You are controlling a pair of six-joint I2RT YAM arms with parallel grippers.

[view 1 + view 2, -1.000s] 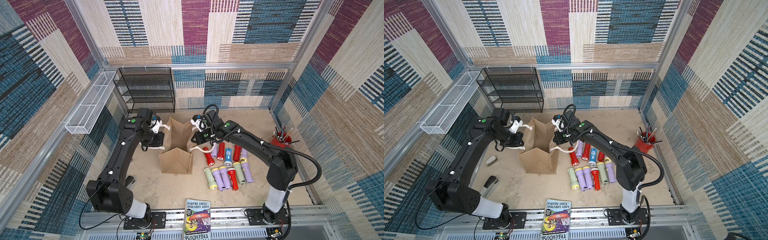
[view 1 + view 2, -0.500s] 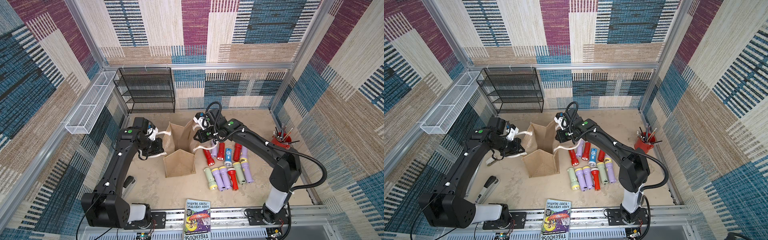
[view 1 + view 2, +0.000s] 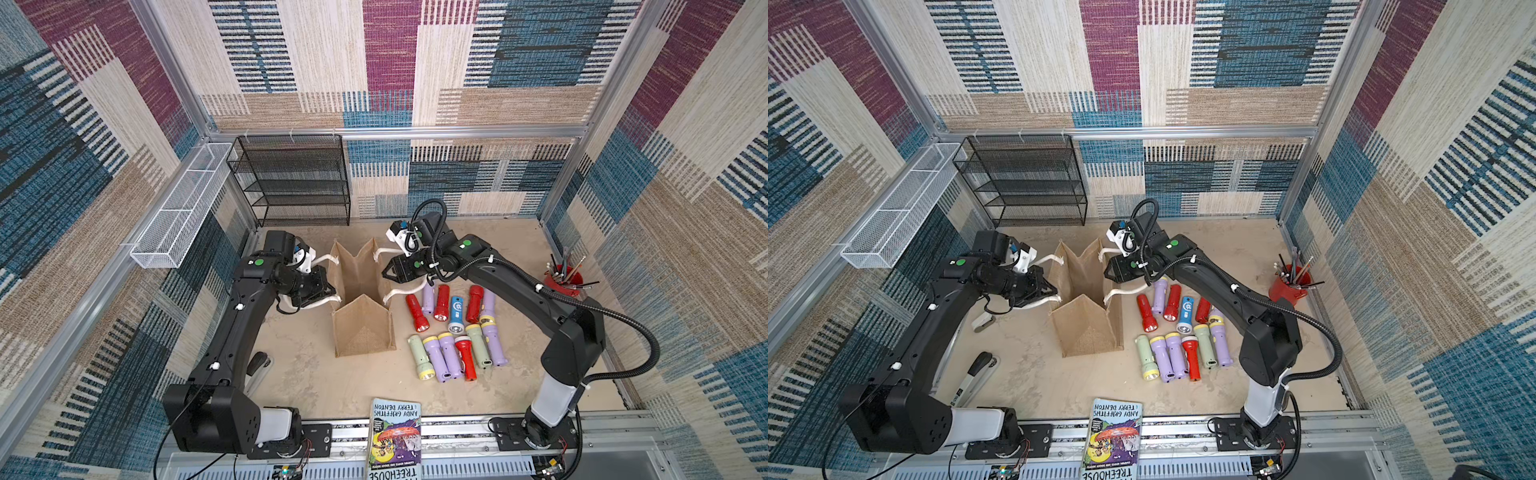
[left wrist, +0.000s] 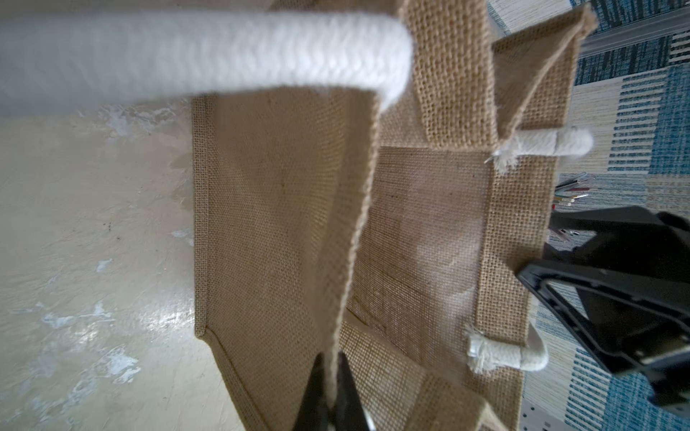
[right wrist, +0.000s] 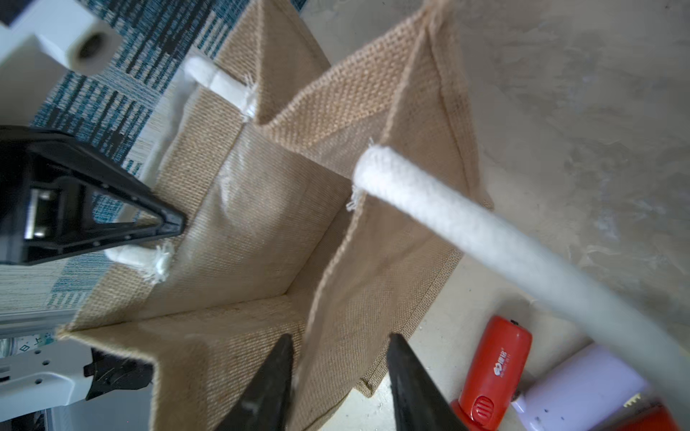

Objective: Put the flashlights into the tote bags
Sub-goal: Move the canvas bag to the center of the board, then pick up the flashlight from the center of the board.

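**Top views.** Tote bag [image 3: 361,332]: upright on the table between the two arms, mouth agape in both top views. It is probably held this way because limp burlap would otherwise sag shut. Flashlights [image 3: 453,328]: two rough rows lying flat on the table just beside the bag, on the right arm's side, and none visibly inside it.

**Left wrist view.** Left gripper [image 4: 328,377]: jaws pressed together, pinching the rim of one bag wall. This looks like the anchor that keeps the mouth drawn wide. Rope handle [image 4: 186,56]: crosses close to the lens, ungripped.

**Right wrist view.** Right gripper [image 5: 340,337]: jaws spread, one finger on either side of the opposite wall's rim and not clamped on it — by appearance, the arm free to go for the flashlights. The bag floor is bare where it shows. One red flashlight [image 5: 493,369] lies on the table just outside that wall.
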